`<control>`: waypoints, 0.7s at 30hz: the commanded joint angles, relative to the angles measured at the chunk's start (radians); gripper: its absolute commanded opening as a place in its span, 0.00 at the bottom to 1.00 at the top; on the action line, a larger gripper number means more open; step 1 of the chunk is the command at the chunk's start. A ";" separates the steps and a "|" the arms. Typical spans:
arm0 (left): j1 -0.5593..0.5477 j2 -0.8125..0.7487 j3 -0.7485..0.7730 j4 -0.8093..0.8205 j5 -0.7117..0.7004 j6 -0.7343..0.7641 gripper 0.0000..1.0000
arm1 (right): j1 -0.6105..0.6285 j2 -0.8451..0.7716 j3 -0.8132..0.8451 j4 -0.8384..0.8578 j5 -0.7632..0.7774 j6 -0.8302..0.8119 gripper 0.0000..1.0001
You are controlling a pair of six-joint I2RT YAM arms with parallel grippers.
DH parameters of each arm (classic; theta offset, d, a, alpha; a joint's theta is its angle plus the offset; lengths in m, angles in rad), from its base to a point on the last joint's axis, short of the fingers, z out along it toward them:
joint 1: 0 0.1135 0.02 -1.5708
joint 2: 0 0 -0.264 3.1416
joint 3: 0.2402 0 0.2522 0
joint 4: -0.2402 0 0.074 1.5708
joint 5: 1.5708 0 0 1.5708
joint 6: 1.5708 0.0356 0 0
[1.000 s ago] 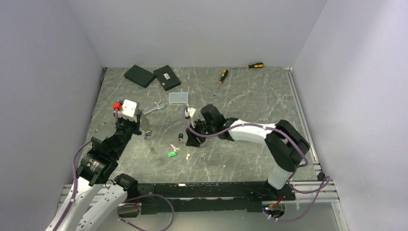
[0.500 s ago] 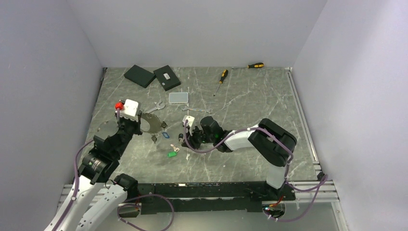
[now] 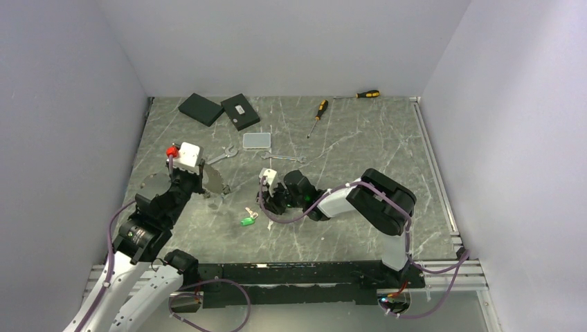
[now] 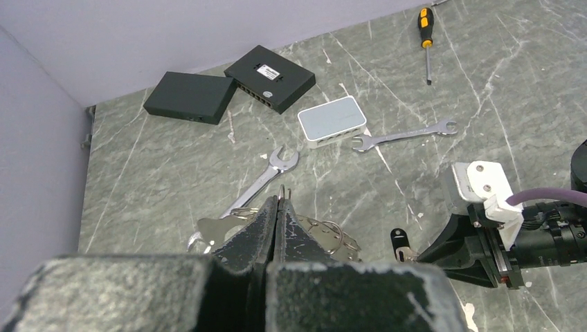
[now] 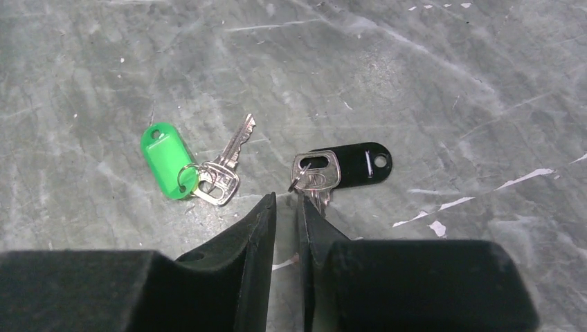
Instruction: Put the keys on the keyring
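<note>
My left gripper (image 4: 279,205) is shut on the thin wire of the keyring (image 4: 335,232), which carries small rings and flat metal tabs; in the top view the gripper (image 3: 208,184) holds it well above the table at the left. My right gripper (image 5: 284,200) is low over the table with its jaws a narrow gap apart and nothing between them. A key with a black tag (image 5: 360,164) lies against its right fingertip (image 5: 302,205). A key with a green tag (image 5: 166,160) lies just left of it, also seen in the top view (image 3: 246,220).
Two spanners (image 4: 266,181) (image 4: 405,135) and a small white box (image 4: 332,120) lie beyond the keyring. Two black boxes (image 4: 190,97) (image 4: 270,68) sit at the back left. Screwdrivers (image 4: 424,21) (image 3: 367,93) lie at the back.
My right gripper has slid left and nearer, down beside the black-tagged key. My left gripper has stayed where it was.
</note>
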State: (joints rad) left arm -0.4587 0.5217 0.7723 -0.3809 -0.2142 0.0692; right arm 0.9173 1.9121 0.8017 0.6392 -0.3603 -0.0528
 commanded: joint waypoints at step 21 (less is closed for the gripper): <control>0.005 0.010 0.008 0.066 0.014 0.018 0.00 | 0.029 0.010 0.077 0.027 0.081 -0.008 0.31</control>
State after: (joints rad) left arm -0.4587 0.5282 0.7723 -0.3805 -0.2070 0.0708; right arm 0.9417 1.9133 0.8391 0.6373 -0.3164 -0.0620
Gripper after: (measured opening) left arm 0.007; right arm 0.319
